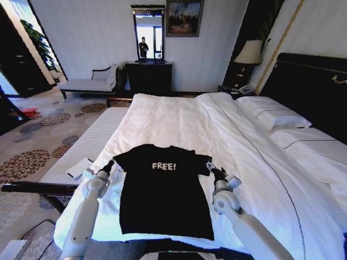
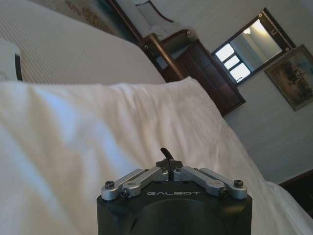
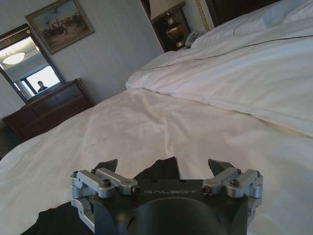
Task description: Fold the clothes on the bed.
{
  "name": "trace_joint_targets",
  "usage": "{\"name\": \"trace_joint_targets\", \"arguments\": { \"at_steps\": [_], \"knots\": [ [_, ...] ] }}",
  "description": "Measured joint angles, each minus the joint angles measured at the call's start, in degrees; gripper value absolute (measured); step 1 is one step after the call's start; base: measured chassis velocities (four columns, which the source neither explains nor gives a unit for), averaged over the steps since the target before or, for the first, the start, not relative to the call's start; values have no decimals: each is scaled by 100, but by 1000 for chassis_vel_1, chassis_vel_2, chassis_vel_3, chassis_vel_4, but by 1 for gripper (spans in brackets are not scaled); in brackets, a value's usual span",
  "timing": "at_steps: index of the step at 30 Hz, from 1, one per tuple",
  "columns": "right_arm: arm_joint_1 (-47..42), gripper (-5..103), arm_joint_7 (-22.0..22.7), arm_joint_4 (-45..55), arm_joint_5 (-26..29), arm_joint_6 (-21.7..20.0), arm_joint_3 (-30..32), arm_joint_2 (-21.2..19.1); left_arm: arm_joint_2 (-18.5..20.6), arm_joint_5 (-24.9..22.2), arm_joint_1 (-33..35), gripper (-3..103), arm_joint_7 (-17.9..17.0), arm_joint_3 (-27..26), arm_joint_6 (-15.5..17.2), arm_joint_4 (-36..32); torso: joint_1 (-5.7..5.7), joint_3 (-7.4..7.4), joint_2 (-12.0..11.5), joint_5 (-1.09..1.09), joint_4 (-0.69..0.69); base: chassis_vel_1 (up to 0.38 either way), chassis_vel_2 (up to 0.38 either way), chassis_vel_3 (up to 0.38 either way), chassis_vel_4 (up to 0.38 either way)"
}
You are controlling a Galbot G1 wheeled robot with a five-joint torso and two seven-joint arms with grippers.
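Observation:
The clothes, one black T-shirt (image 1: 162, 200) with white "FREE!" lettering, lie flat and face up on the bed's white duvet (image 1: 179, 119), near the foot end. My left gripper (image 1: 112, 162) rests at the end of the shirt's left sleeve. In the left wrist view this gripper (image 2: 168, 164) is shut, with a thin black strip of fabric sticking out between the tips. At the other sleeve my right gripper (image 1: 212, 170) stands open. The right wrist view shows its fingers (image 3: 110, 165) spread apart with a peak of black sleeve cloth (image 3: 156, 171) between them.
White pillows (image 1: 274, 114) lean on the dark headboard (image 1: 309, 86) at the far right. A pale bench (image 1: 81, 146) with a white object (image 1: 80, 167) on it runs along the bed's left side. A dark dresser (image 1: 149, 76) stands against the far wall.

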Motion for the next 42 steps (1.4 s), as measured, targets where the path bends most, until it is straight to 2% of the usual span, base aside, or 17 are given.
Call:
{"name": "trace_joint_targets", "arguments": {
  "at_steps": [15, 22, 25, 27, 28, 29, 31, 32, 33, 34, 35, 37, 38, 40, 41, 42],
  "knots": [
    [44, 100, 6, -36, 5, 0, -39, 29, 215, -32, -116, 0, -29, -57, -4, 59, 0, 0, 0, 0, 0, 0, 0, 0, 0],
    [46, 100, 9, -38, 6, 0, -45, 27, 241, 365, -48, -2, 3, -222, -132, 101, 0, 0, 0, 0, -1, 0, 0, 0, 0],
    [62, 100, 9, -37, 14, -1, -46, 27, 235, 410, 151, 14, 5, -420, -183, -194, 0, 0, 0, 0, 2, 0, 0, 0, 0],
    [63, 100, 9, -37, 16, -1, -45, 31, 241, 434, 200, 14, 7, -449, -192, -277, 0, 0, 0, 0, 2, 0, 0, 0, 0],
    [64, 100, 9, -42, 19, -1, -45, 52, 282, 524, 328, 24, 24, -508, -214, -515, 0, 0, 0, -1, 1, 0, 0, 0, 0],
    [62, 100, 9, -57, 18, -1, -48, 71, 322, 543, 403, 24, 27, -538, -219, -678, 0, 0, 0, 0, 1, 0, 0, 0, 0],
    [54, 100, 7, -80, 9, -1, -66, 108, 390, 487, 517, 36, -30, -582, -219, -1027, 0, 0, 0, 1, 1, 0, 0, 0, 0],
    [54, 100, 7, -80, 9, -1, -66, 108, 390, 487, 517, 36, -30, -582, -219, -1027, 0, 0, 0, 1, 1, 0, 0, 0, 0],
    [53, 100, 7, -81, 2, -1, -75, 125, 418, 418, 559, 36, -90, -599, -213, -1196, 0, 0, 0, 0, 1, 0, 0, 0, 0],
    [52, 100, 6, -81, -3, -1, -86, 144, 458, 266, 633, 46, -236, -609, -181, -1512, 0, 0, 0, 1, 0, 0, 0, 0, 0],
    [52, 100, 7, -81, -5, -1, -91, 152, 472, 190, 683, 46, -312, -609, -160, -1708, 0, 0, 0, 1, 0, 0, 0, 0, 0],
    [55, 100, 8, -64, -7, -2, -91, 159, 489, 74, 881, 57, -471, -564, -96, -2203, 0, -1, 0, 2, -1, 0, 0, 0, 0],
    [55, 100, 8, -64, -7, -2, -91, 159, 489, 74, 881, 57, -471, -564, -96, -2203, 0, -1, 0, 2, -1, 0, 0, 0, 0],
    [46, 100, 9, -40, -8, -3, -80, 157, 498, 97, 1177, 68, -583, -472, -3, -2546, 0, -1, 0, 2, -2, 0, 0, 0, 0],
    [29, 100, 9, -25, -8, -3, -66, 155, 502, 193, 1358, 68, -621, -408, 30, -2648, 0, -1, 0, 2, -1, 0, 0, 0, 0],
    [12, 100, 9, -12, -10, -3, -53, 154, 503, 328, 1541, 74, -641, -339, 46, -2706, 0, -1, 0, 1, 0, 0, 0, 0, 0]
  ]
}}
